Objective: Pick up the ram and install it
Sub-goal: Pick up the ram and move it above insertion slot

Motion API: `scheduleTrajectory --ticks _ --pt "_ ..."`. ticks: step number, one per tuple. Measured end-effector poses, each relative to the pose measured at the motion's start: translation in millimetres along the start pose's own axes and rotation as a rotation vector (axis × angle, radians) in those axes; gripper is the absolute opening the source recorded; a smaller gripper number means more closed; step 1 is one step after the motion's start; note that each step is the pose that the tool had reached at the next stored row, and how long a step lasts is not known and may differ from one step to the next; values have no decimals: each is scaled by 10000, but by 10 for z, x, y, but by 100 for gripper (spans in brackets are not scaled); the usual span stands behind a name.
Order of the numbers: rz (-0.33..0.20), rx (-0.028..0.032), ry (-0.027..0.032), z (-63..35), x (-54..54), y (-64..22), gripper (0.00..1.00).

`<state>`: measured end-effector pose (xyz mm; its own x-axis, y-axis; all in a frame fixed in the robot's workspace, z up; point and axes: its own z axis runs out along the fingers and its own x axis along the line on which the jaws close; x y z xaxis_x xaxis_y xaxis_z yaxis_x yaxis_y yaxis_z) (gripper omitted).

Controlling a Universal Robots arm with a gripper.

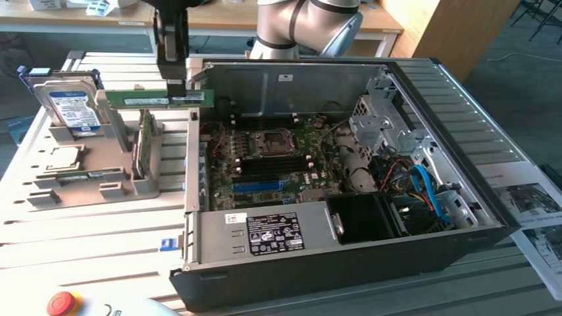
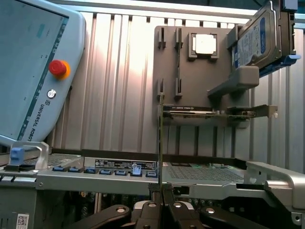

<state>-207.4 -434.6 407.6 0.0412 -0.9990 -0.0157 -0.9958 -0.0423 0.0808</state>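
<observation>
My gripper is shut on the ram, a long green stick held level in the air. It hangs over the gap between the grey parts tray and the open computer case's wall on the exterior view's left. In the wrist view the held ram shows edge-on as a thin line rising from my gripper. A second ram lies in its slots on the tray beside the silver processor.
The open case holds the motherboard with its socket, a power supply and blue cables. The tray also carries a hard drive and an upright card. A teach pendant's red button sits near the front.
</observation>
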Motion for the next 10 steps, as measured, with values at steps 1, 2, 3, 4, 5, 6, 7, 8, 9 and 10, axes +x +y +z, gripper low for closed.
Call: scheduleTrajectory --ticks 1,2,3,4,5,6,7,8,9,10 --pt "-1 0 0 -3 3 -34 12" --pt "-1 0 -1 -5 5 -69 12" --pt "1 0 0 -9 8 -107 12" --pt "1 0 0 -12 11 -143 12" --pt "0 0 0 -15 13 -179 12" --pt "-1 -1 0 -18 16 -216 12" --pt "0 -1 1 -21 19 -252 12" --pt "1 -1 0 -24 21 -289 12" --pt "1 0 0 -27 23 -326 12" --pt "0 0 0 -30 26 -366 12"
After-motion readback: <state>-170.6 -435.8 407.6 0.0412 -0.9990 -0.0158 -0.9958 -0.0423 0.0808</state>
